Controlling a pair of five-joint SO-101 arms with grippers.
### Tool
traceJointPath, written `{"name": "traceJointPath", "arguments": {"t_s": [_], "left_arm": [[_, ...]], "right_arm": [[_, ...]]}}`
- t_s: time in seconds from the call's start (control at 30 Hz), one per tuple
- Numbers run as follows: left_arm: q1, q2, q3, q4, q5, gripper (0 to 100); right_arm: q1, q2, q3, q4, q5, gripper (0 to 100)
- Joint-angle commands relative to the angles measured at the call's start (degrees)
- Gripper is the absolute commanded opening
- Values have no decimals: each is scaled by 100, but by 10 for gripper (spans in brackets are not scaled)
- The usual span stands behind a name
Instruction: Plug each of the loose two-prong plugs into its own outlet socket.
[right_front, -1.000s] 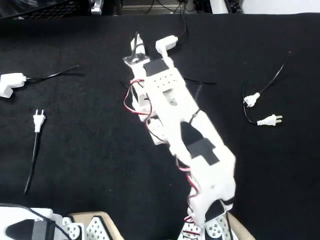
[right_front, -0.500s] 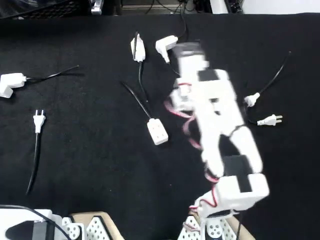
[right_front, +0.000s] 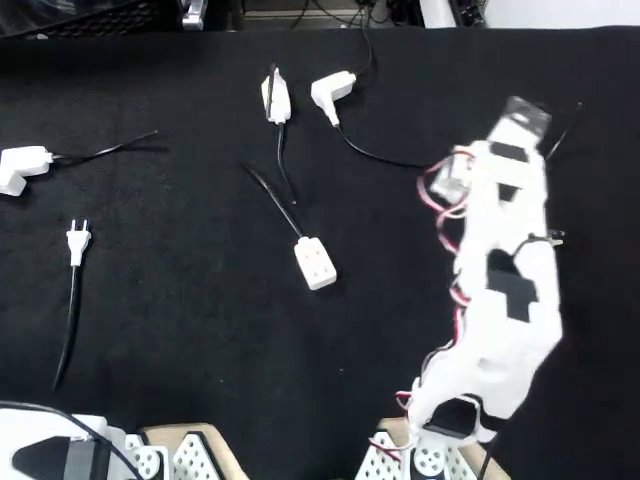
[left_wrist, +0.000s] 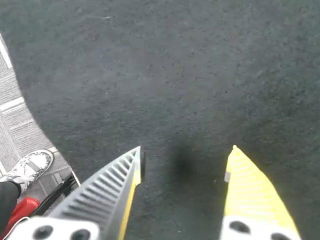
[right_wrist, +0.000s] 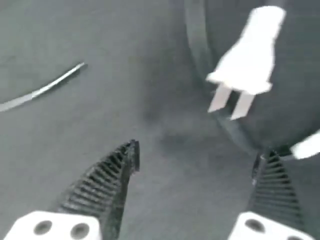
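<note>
Well right of the white rectangular plastic outlet socket (right_front: 316, 264), the right pincer (right_wrist: 197, 150) hangs with jaws apart; a white two-prong plastic plug (right_wrist: 247, 62) lies there too; the left pincer (left_wrist: 186, 150) gapes empty; another white plug (right_front: 77, 240) lies well left of the socket.

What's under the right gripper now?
Black table cover and a white two-prong plug ahead of the open right gripper. In the high view the arm covers that spot.
</note>
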Motion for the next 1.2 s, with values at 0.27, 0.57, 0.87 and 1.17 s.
{"name": "traceJointPath", "arguments": {"t_s": [0.27, 0.57, 0.87, 1.17], "left_arm": [[-163, -396, -567, 44, -53, 275], [75, -334, -312, 44, -79, 278], [382, -334, -57, 44, -88, 276], [462, -334, 198, 44, -88, 275]], "right_arm": [[914, 57, -2659, 1873, 4316, 346], [765, 242, -3196, 2312, 8492, 346], [888, 593, -3240, 2971, 10453, 346], [1433, 673, -3196, 3684, 11648, 345]]}}
